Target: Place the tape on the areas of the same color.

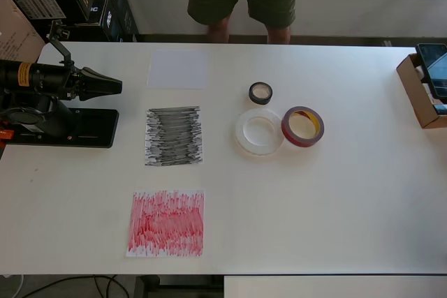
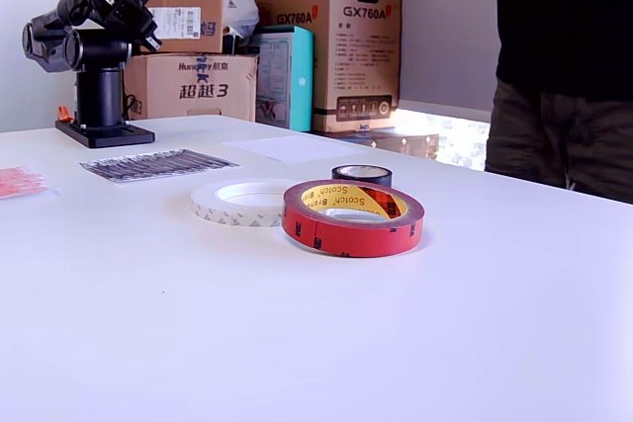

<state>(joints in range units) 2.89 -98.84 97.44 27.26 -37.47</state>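
Overhead view: fingers (image 1: pixel 115 87) together, empty, well apart from the tape rolls (image 1: pixel 260 130).

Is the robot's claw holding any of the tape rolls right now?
No. The gripper is empty and shut, folded back by the arm's base, far from the three tape rolls lying on the table.

black piper arm (image 1: pixel 49 82) on flat black base, yellow label band
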